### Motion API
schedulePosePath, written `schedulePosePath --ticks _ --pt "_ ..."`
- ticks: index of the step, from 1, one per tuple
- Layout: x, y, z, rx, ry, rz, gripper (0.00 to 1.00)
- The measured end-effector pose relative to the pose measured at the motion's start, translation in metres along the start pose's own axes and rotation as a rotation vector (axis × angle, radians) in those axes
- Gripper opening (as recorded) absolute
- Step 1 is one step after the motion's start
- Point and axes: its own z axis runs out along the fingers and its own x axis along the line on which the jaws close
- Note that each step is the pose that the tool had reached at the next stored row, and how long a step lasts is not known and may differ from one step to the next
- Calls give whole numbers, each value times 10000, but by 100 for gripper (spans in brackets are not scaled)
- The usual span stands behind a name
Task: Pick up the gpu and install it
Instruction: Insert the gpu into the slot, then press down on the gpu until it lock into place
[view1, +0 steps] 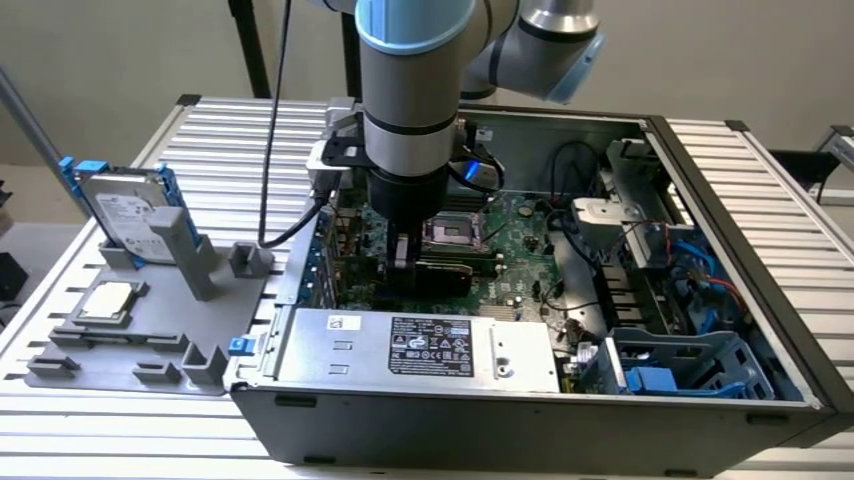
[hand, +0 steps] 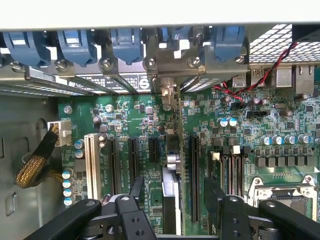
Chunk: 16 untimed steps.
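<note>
The gpu stands on edge in a motherboard slot, between the jaws of the gripper, which are apart. It seems seated; installing looks nearly done.

Even, soft indoor light fills the exterior view, with no hard shadows; the arm shades the motherboard beneath it, and the case front wall stays dark. The slatted table at 3 o'clock shows mild sheen. In the wrist view, a washed-out white band runs across 12 o'clock. The fingers at 6 o'clock look soft, while the slots stay crisp.
</note>
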Motion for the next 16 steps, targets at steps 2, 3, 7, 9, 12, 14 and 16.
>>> schedulePosePath --ticks 2,3,7,9,12,14,16 --pt "0 0 0 0 0 0 60" --pt "0 0 -1 0 0 0 60" --pt "-3 1 -90 0 0 0 60" --pt "-5 1 -171 0 0 1 60" --pt "-9 1 -302 -1 1 1 60" --pt "-12 1 -380 0 0 0 60" --pt "-13 1 -405 0 0 0 60"
